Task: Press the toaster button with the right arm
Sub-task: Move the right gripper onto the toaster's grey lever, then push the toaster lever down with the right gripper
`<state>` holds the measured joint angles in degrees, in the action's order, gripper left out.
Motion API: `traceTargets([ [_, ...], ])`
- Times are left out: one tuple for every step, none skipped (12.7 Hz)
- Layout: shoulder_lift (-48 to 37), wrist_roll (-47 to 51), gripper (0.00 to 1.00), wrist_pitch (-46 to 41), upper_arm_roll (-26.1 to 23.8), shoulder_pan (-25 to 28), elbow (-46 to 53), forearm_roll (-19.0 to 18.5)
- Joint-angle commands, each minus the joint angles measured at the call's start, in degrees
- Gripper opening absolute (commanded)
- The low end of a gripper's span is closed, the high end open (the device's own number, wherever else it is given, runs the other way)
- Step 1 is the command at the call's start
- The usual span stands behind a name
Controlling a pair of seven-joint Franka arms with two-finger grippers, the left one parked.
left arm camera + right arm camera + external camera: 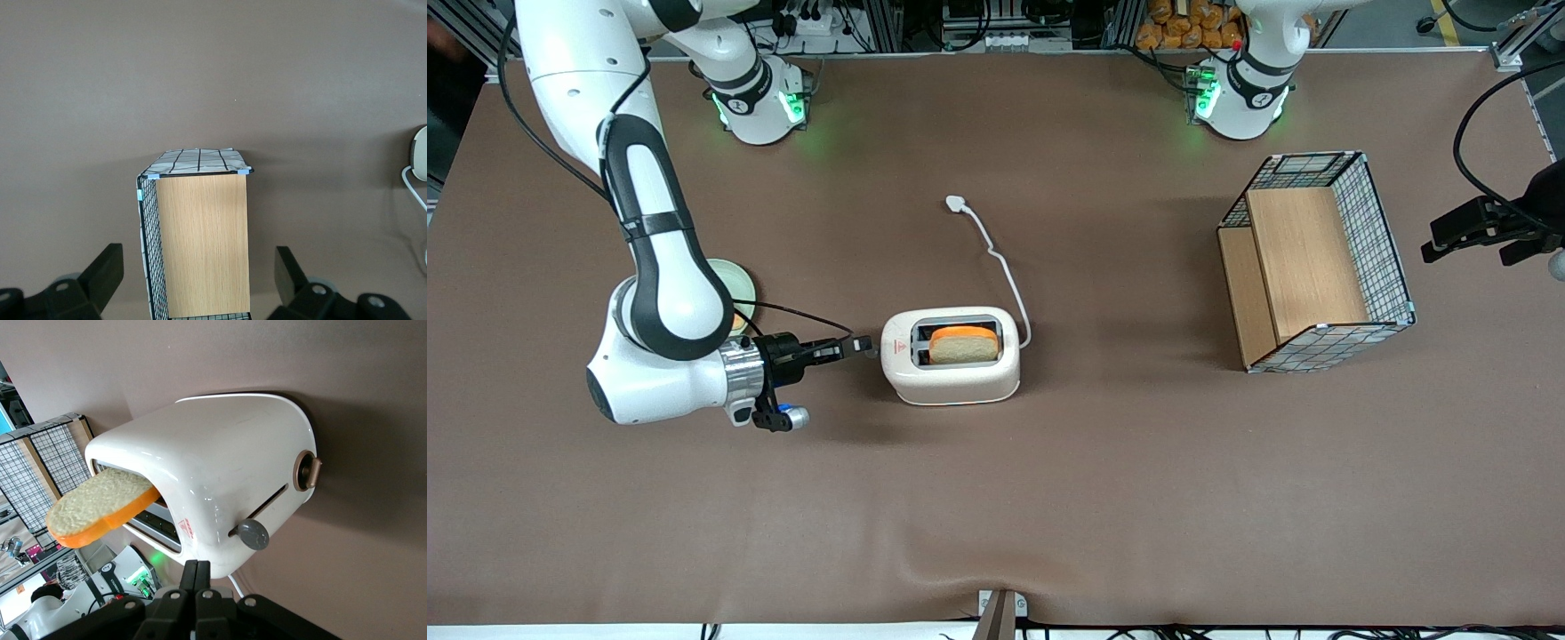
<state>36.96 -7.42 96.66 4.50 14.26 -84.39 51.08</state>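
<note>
Toaster [951, 369] sits centre-frame in the front view, light, likely to slide. My hand [860, 344], fingers together, hovers at its narrow end; push the stiff grey button [253, 534] squarely.

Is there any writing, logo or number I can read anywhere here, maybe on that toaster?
No readable text anywhere.
Toaster: a small red mark on top, beside the slots, too small to read.
Robot bases: small dark marks, illegible.
The gripper, fingers shut, is at the toaster's narrow end by the button; nothing is written on the gripper or the button.
</note>
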Motion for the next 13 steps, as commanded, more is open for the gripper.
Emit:
traceTargets([
  [0.92, -1.01, 0.0, 1.34, 0.24, 0.16, 0.98, 1.92],
  [1.19, -1.01, 0.0, 1.69, 0.24, 0.24, 0.98, 1.92],
  [1.36, -1.1, 0.0, 2.13, 0.24, 0.25, 0.98, 1.92],
  [1.54, -1.19, 0.0, 2.57, 0.24, 0.25, 0.98, 1.75],
  [1.63, -2.23, 0.0, 3.01, 0.24, 0.25, 0.89, 1.66],
  [1.72, -3.03, 0.0, 3.01, 0.24, 0.25, 0.72, 1.57],
  [1.8, -3.04, 0.0, 3.01, 0.24, 0.33, 0.54, 1.48],
  [1.89, -3.04, 0.0, 3.01, 0.24, 0.33, 0.54, 1.4],
  [1.98, -3.04, 0.0, 2.92, 0.24, 0.33, 0.46, 1.31],
  [2.33, -3.12, 0.0, 2.84, 0.24, 0.33, 0.37, 1.31],
  [2.33, -3.12, 0.0, 2.83, 0.24, 0.33, 0.19, 1.22],
  [2.33, -3.12, 0.0, 2.83, 0.24, 0.33, -0.51, 1.22],
  [2.33, -3.12, 0.0, 2.92, 0.24, 0.33, -0.69, 1.22],
])
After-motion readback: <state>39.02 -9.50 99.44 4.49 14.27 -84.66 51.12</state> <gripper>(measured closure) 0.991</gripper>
